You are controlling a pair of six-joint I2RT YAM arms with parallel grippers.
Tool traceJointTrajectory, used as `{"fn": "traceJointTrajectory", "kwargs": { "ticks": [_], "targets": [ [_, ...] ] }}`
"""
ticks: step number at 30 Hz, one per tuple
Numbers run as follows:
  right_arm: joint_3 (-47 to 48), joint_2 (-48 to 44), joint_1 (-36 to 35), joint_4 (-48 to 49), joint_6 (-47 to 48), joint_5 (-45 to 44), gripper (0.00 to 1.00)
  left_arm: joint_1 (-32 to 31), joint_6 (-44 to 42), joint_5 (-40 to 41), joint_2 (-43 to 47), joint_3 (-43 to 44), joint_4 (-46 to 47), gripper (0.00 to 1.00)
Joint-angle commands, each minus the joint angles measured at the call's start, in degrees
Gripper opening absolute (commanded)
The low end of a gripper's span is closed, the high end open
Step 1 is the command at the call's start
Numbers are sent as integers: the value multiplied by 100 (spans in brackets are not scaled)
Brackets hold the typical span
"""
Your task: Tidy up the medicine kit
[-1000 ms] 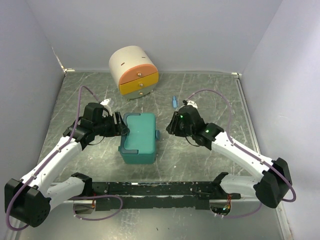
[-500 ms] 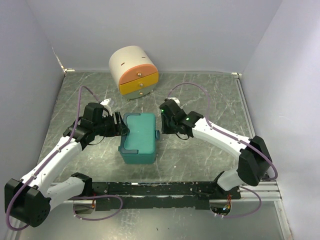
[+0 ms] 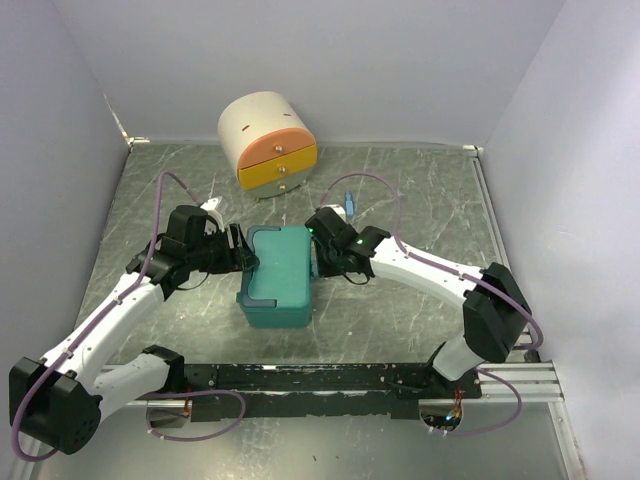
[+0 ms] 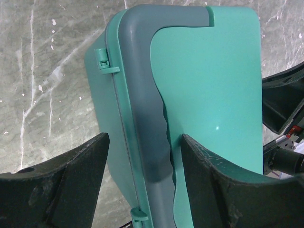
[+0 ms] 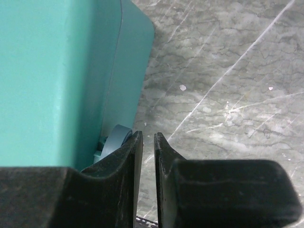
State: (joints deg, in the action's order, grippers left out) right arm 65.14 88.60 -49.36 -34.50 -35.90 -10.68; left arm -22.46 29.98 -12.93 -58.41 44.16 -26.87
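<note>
Right claw (image 5: 148,138) standing nearly closed, thin slit showing, gripping nothing. Grey-blue latch (image 5: 117,138) sitting just beside its kit-side finger. Left claw (image 4: 142,142) gaping wide, straddling grey handle (image 4: 142,71). Teal medicine kit (image 3: 280,275) lying between both claws, lid down. Judging: hooking fingertip under latch, prying gently, left bracing. No writing showing.
</note>
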Motion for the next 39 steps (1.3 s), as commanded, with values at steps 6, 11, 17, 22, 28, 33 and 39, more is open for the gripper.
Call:
{"fn": "traceJointTrajectory", "kwargs": {
  "ticks": [6,11,17,22,28,33,39],
  "targets": [
    [252,77,-44,283,37,20,15,-30,-115,-5,-47,-179,-161,72],
    [239,-61,-52,310,70,22,15,-31,-115,-9,-69,-180,-137,72],
    [459,72,-127,163,109,23,16,-31,-124,-17,-99,-180,-134,72],
    [716,157,-279,33,82,31,18,-31,-116,-9,-78,-189,-125,72],
    [790,168,-361,34,-27,217,18,-28,-113,-33,-50,-197,-112,72],
    [679,-185,-363,143,-218,368,18,-31,-114,-86,-54,-209,-90,70],
    [175,-572,-315,364,-400,255,19,-31,-119,-80,-56,-203,-98,69]
  ]
}}
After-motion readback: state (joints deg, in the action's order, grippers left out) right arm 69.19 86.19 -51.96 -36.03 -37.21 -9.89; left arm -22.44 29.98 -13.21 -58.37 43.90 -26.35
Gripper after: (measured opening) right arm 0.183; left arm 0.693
